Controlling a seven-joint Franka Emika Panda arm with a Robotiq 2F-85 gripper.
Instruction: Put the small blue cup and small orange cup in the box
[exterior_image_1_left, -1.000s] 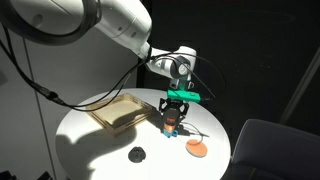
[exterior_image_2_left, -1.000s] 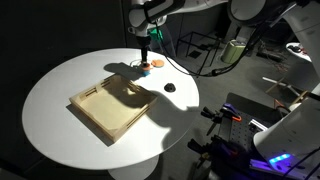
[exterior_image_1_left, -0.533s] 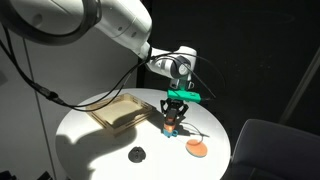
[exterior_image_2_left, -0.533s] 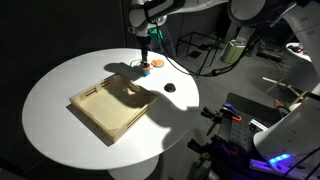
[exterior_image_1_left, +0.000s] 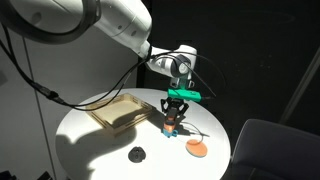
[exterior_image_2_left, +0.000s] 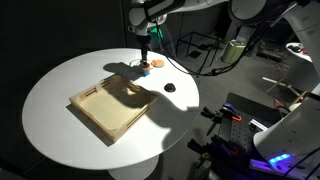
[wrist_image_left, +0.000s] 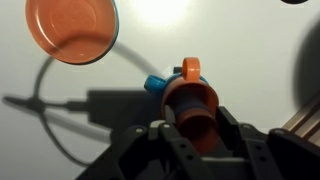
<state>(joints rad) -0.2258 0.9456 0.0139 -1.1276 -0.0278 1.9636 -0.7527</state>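
Note:
The small orange cup (wrist_image_left: 190, 100) stands in the small blue cup between the two dark fingers of my gripper (wrist_image_left: 196, 115), which press on its sides. The small blue cup (wrist_image_left: 155, 84) touches the orange cup from underneath. In both exterior views the gripper (exterior_image_1_left: 173, 122) (exterior_image_2_left: 145, 66) points straight down at the cups near the table's edge. The box (exterior_image_1_left: 118, 110) (exterior_image_2_left: 113, 107), a shallow tan wooden tray, lies apart from the gripper toward the table's middle.
A flat orange disc (wrist_image_left: 70, 30) (exterior_image_1_left: 196, 148) lies close to the cups. A small black lump (exterior_image_1_left: 137, 154) (exterior_image_2_left: 169, 88) sits further along the round white table (exterior_image_2_left: 60, 90). A cable's thin dark shadow (wrist_image_left: 60, 85) runs across the tabletop by the disc.
The fingers have drawn in onto the orange cup. The arm, the cups and the tray stay where they were.

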